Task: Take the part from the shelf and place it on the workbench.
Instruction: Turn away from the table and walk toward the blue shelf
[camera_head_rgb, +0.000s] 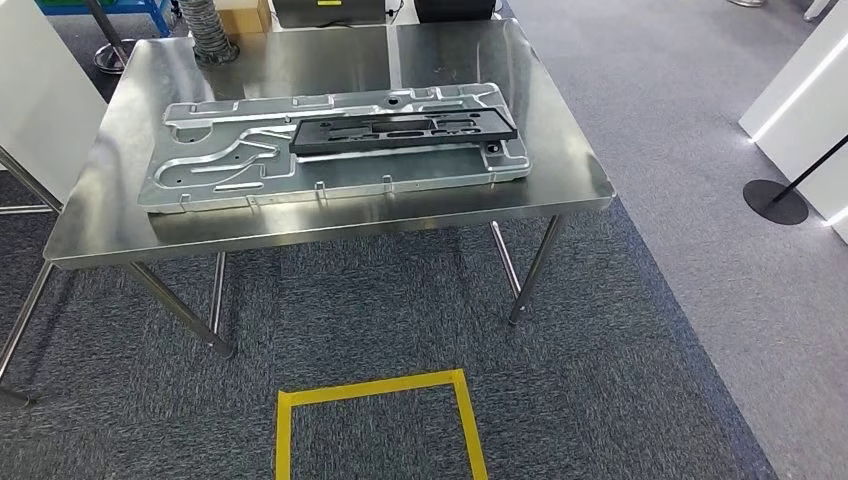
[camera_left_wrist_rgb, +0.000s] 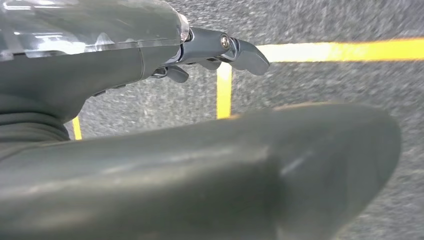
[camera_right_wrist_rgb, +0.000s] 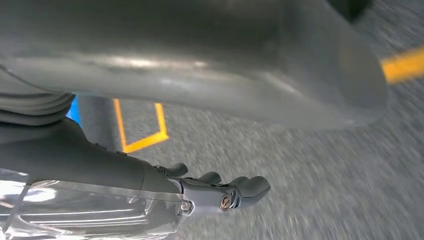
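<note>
A black flat part (camera_head_rgb: 400, 128) with several cut-outs lies on a large silver stamped metal panel (camera_head_rgb: 330, 150). The panel rests on the steel workbench (camera_head_rgb: 330, 228) ahead of me. My left hand (camera_left_wrist_rgb: 100, 85) hangs above grey carpet, thumb and fingers (camera_left_wrist_rgb: 235, 50) apart, holding nothing. My right hand (camera_right_wrist_rgb: 100, 165) also hangs over the carpet, its fingers (camera_right_wrist_rgb: 240, 190) stretched out away from the thumb, with nothing in it.
A yellow tape square (camera_head_rgb: 375, 420) marks the carpet in front of the workbench; the tape (camera_left_wrist_rgb: 340, 50) and more tape (camera_right_wrist_rgb: 145, 140) run under both hands. A black round stand base (camera_head_rgb: 775, 200) sits at the right. White panels (camera_head_rgb: 40, 90) flank the bench.
</note>
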